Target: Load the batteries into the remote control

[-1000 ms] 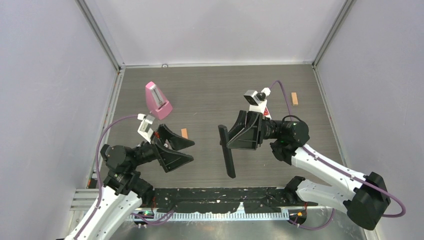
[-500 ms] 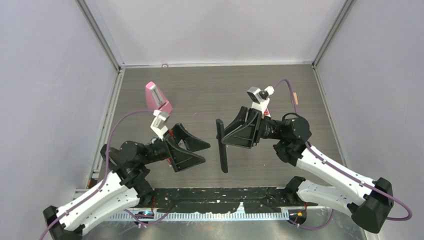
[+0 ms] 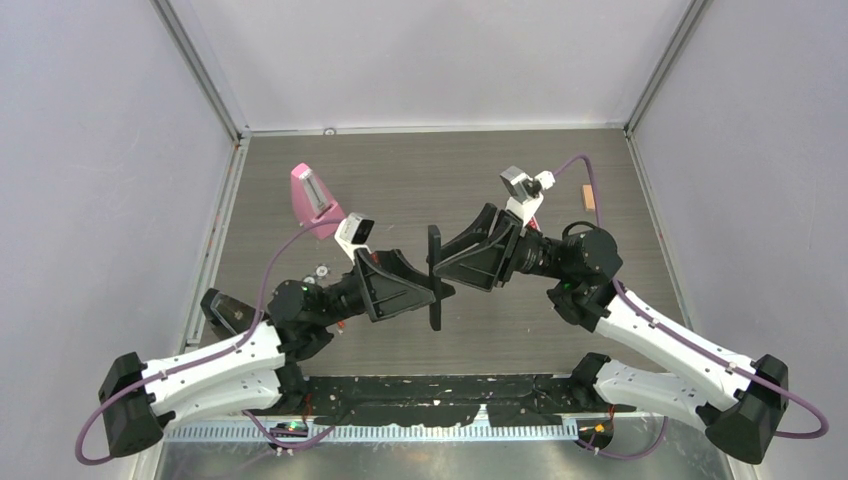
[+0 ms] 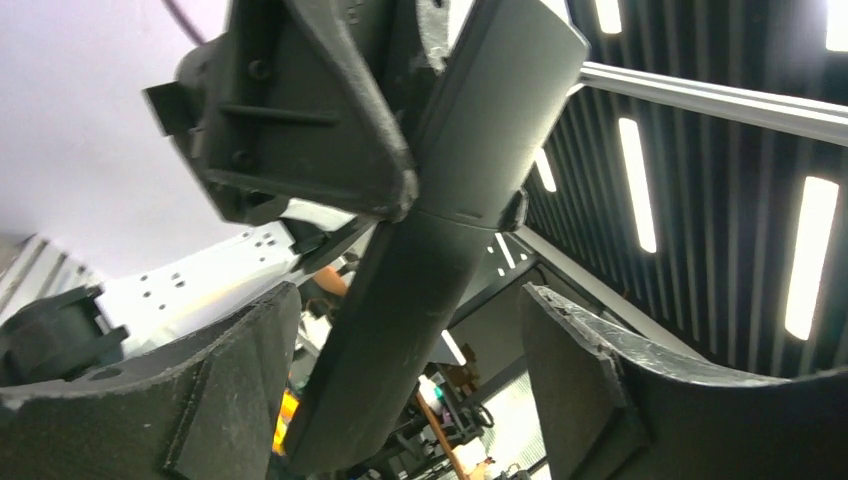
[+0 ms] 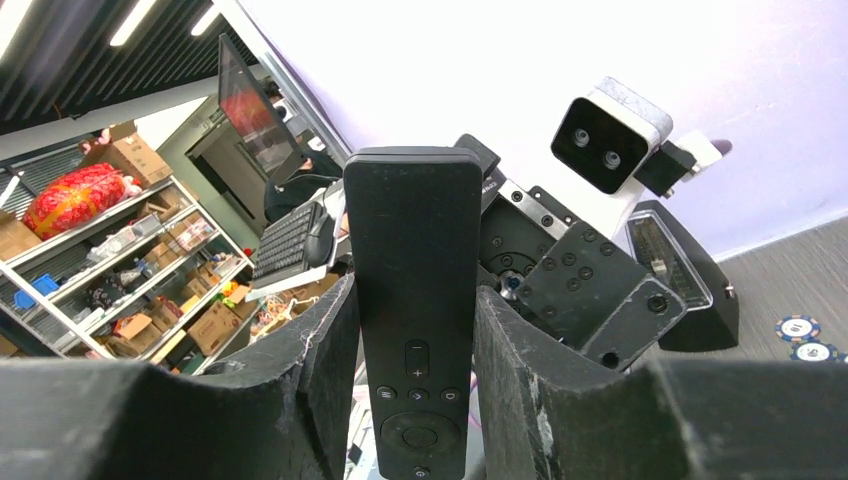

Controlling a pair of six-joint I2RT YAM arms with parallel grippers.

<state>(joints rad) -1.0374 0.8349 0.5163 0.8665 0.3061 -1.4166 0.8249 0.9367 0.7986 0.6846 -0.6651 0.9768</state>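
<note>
My right gripper (image 3: 439, 264) is shut on a black remote control (image 3: 436, 318) and holds it upright above the table. In the right wrist view its button face (image 5: 410, 230) points at the camera, clamped between the two pads (image 5: 412, 305). My left gripper (image 3: 439, 297) is open, with its jaws on either side of the remote's lower part. In the left wrist view the remote (image 4: 420, 270) runs between the fingers (image 4: 235, 390), nearer the left one and clear of the right one. No batteries show in any view.
A pink tapered object (image 3: 315, 197) lies at the back left. Small round discs (image 3: 318, 270) lie beside the left arm and also show in the right wrist view (image 5: 800, 330). A tan wooden block (image 3: 590, 201) lies at the back right, behind a cable.
My left arm has swung right and forward, bringing its open jaws around the black remote. My right gripper has shifted the remote slightly left and up. The left arm now covers another tan block, near the middle of the table.
</note>
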